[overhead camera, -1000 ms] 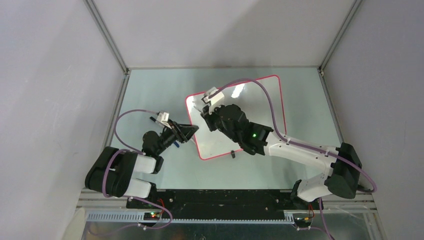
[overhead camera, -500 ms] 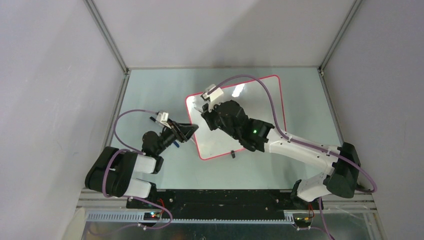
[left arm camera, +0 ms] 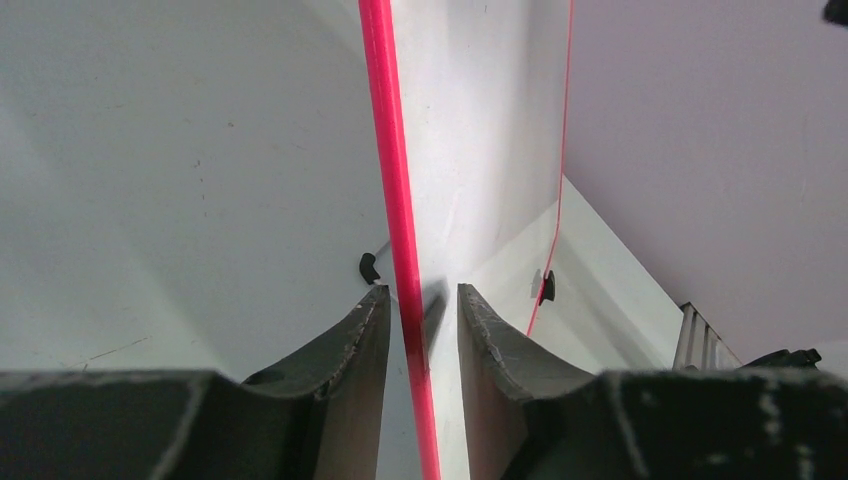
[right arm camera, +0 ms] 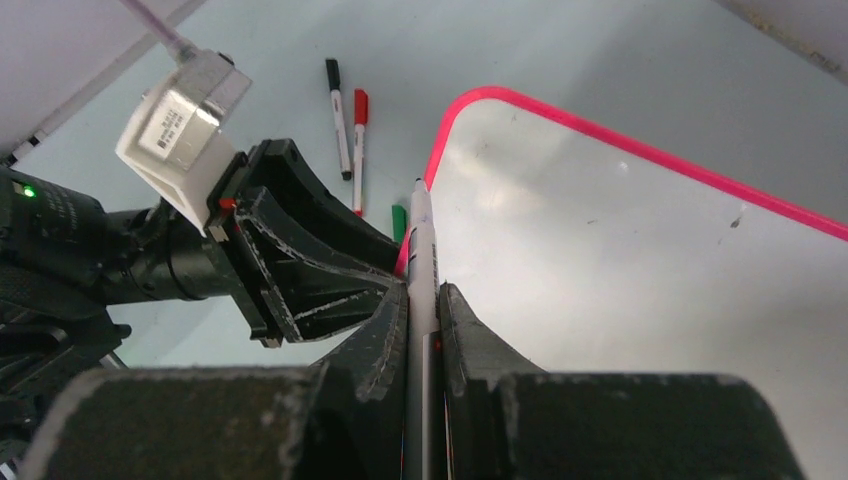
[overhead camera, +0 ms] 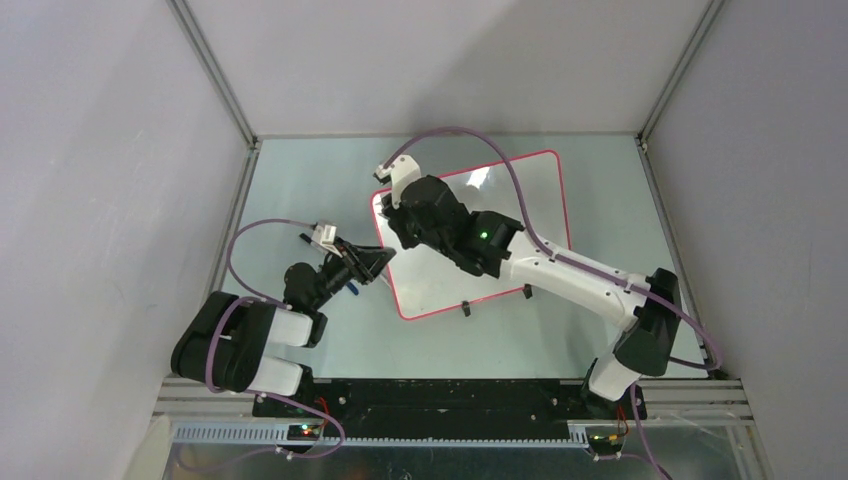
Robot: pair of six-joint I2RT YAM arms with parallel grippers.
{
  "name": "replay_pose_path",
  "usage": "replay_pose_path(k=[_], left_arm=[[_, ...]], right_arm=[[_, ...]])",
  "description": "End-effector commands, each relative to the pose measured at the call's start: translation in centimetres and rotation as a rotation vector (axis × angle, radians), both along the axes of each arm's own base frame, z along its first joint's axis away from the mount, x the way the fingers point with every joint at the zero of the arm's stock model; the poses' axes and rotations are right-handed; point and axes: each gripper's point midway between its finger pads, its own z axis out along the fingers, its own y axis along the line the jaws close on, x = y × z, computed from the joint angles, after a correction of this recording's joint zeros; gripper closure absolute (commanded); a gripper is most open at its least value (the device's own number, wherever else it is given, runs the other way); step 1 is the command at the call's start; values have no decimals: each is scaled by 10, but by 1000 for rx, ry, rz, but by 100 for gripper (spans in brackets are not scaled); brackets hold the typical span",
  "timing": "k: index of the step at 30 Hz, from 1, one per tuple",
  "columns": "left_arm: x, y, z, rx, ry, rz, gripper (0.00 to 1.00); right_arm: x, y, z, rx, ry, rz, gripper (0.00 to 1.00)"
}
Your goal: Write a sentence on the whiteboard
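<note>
Red-framed whiteboard (left arm camera: 478, 130) edge sits between the parted left fingers (left arm camera: 335, 375) — right fingers (right arm camera: 378, 345) clamp a marker (right arm camera: 422, 250) by its barrel.

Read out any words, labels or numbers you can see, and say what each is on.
No text is legible.
Glossy white red-framed whiteboard: no writing in view.
Label on white camera block: too blurred.
White marker barrel in right tool: nothing readable.
</note>
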Motion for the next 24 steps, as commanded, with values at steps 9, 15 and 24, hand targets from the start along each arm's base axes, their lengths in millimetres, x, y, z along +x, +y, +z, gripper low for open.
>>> replay_pose_path(k=[9,15,24], left_arm=[[2,-1,11,-14,-49,-8,72],[2,-1,12,-13,-52,-9,73],[1,-2,12,-13,-52,-13,71]], right_arm=[[20,9,4,-62,18,-51,100],[26,9,-4,-92,27,-74,100],[29,3,-10,-109,40,-87,100]])
